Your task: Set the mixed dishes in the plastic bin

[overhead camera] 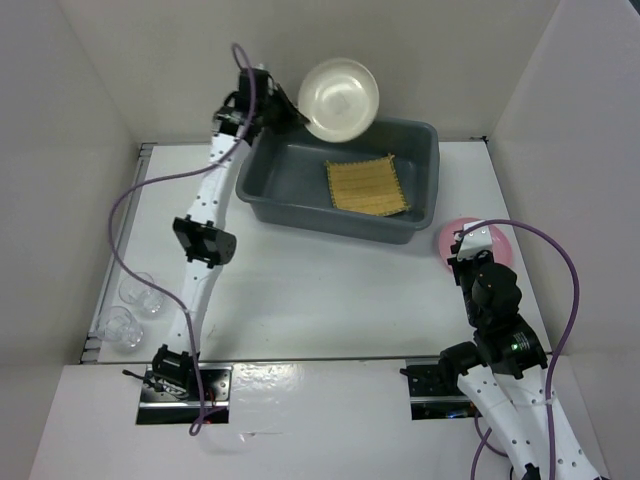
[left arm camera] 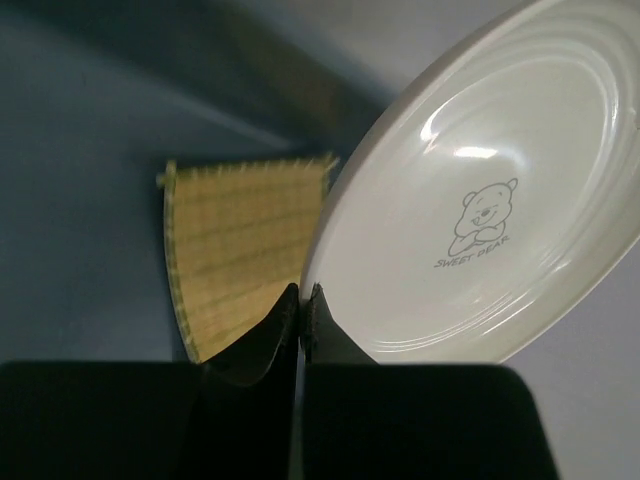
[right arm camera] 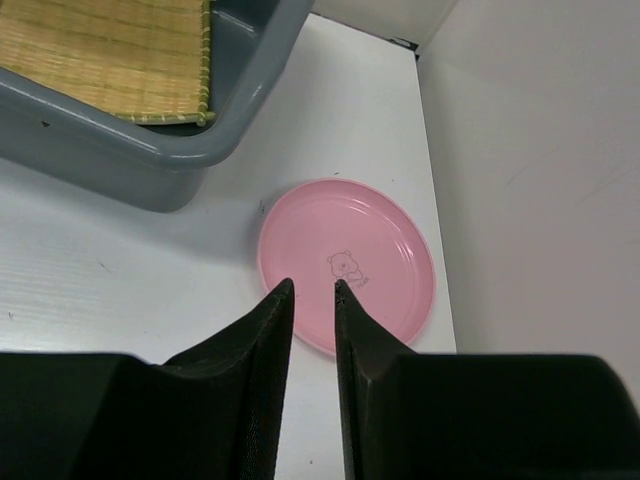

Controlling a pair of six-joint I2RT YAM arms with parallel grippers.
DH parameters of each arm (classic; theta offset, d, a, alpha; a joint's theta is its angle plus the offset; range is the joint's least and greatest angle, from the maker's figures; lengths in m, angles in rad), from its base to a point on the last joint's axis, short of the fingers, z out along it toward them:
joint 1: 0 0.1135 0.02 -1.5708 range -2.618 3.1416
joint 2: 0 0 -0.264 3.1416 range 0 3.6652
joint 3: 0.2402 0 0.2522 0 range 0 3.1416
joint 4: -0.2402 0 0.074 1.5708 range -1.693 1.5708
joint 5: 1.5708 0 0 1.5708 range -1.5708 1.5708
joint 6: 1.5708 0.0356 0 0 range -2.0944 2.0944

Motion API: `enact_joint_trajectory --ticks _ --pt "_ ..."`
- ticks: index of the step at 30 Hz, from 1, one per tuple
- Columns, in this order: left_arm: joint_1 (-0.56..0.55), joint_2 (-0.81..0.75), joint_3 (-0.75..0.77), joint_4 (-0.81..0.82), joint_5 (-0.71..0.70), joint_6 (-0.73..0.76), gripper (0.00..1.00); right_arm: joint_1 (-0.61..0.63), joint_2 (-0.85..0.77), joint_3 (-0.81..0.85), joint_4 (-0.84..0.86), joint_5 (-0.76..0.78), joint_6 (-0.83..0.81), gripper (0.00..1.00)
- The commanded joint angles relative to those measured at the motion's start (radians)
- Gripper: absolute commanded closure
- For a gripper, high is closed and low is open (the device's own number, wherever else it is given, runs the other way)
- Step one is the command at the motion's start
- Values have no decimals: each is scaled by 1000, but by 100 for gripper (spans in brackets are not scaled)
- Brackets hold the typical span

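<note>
Aloft at top centre, the left claw (overhead camera: 296, 117) pinches the cream plate (overhead camera: 340, 98) by its rim, apparently to tip it into the bin (overhead camera: 262, 190) beside the mat (overhead camera: 366, 185). The right claw (right arm camera: 312, 290), slightly parted and empty, hovers over the pink plate (right arm camera: 385, 235).

The bin (overhead camera: 262, 200) blocks the far middle of the table (overhead camera: 320, 300). Its left floor lies bare, and the mat (overhead camera: 366, 186) covers the right. The cream plate (overhead camera: 340, 98) hangs over its far rim. The pink plate (overhead camera: 447, 238) sits between the bin and the right wall (overhead camera: 570, 150). Two cups (overhead camera: 143, 295) crowd the left wall (overhead camera: 60, 200).
</note>
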Motion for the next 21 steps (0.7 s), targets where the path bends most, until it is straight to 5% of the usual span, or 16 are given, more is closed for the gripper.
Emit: enact_joint_trajectory --ticks 1,15,18,21 --pt "-40 123 64 -94 58 -9 100 8 -10 -9 46 23 12 72" --pt "-154 381 69 -6 111 -128 97 8 -19 -9 46 23 12 72" --pt "-154 406 69 5 120 -129 90 8 -19 -9 46 23 12 72" --pt "-154 415 69 5 120 -129 69 8 -19 -9 46 23 12 69"
